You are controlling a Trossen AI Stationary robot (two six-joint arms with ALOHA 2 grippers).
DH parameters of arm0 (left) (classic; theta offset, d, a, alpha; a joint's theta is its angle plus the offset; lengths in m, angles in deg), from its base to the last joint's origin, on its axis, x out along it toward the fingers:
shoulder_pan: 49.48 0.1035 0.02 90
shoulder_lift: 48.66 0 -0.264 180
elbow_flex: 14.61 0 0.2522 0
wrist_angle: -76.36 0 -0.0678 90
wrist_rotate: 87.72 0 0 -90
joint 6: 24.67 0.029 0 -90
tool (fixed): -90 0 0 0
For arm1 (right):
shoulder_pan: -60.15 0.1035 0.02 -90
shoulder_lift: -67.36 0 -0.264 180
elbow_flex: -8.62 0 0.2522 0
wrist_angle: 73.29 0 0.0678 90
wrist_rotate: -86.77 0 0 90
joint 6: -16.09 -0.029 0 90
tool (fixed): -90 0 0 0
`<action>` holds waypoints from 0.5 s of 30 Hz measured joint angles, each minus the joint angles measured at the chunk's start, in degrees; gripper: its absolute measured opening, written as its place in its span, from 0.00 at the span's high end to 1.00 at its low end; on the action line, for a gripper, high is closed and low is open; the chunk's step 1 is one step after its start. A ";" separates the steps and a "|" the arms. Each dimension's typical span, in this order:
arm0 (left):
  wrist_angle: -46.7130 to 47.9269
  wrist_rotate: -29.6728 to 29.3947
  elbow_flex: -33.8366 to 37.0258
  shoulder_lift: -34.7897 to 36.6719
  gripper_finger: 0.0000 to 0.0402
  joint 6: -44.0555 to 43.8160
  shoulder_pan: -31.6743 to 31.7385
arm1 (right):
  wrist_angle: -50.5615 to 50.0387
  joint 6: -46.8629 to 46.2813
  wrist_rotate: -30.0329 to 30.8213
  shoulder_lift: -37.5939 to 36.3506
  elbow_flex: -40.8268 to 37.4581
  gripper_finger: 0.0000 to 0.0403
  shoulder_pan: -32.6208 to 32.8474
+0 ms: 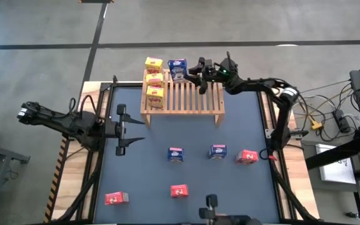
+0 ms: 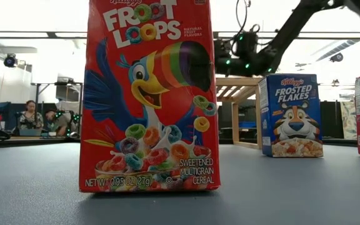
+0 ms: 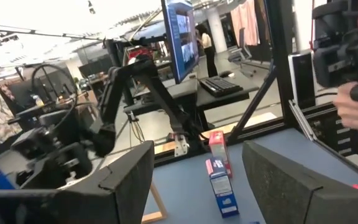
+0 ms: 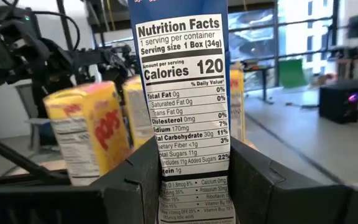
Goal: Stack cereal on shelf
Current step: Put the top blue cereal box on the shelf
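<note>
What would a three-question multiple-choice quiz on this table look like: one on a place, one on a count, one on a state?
1. Where do the yellow boxes stand?
A. On the shelf's left end
B. On the table in front of the shelf
C. Under the shelf

2. How many red boxes are on the table?
A. One
B. Three
C. Five

3. What is the right gripper doing?
A. Hanging open over the table
B. Gripping a blue box
C. Gripping a red box

Answers:
1. A: the high view shows three yellow boxes in a column on the left end of the shelf.
2. B: red boxes stand at and.
3. B: the right wrist view shows its fingers clamping a blue box, at the shelf's back edge.
</note>
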 joint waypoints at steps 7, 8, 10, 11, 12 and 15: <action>0.16 -0.02 0.57 0.13 0.43 -0.75 0.00 | -0.68 -3.87 -5.78 6.23 6.65 0.65 -2.29; 0.29 -0.04 0.57 0.13 0.43 -1.04 0.00 | -0.68 -3.90 -6.32 6.39 6.70 0.65 -2.65; 0.90 -0.04 0.57 0.26 0.43 -1.38 0.00 | -0.65 -3.85 -6.41 6.48 6.48 0.65 -3.29; 1.10 -0.04 0.58 0.31 0.43 -1.52 0.00 | -0.68 -3.48 -6.15 6.22 5.92 0.65 -3.63; 1.09 -0.06 0.57 0.35 0.43 -1.56 0.00 | -0.66 -2.78 -5.38 6.06 5.22 0.65 -3.75; 1.39 -0.07 0.57 0.45 0.43 -1.56 0.00 | -0.73 -0.53 -2.48 5.60 3.49 0.65 -3.80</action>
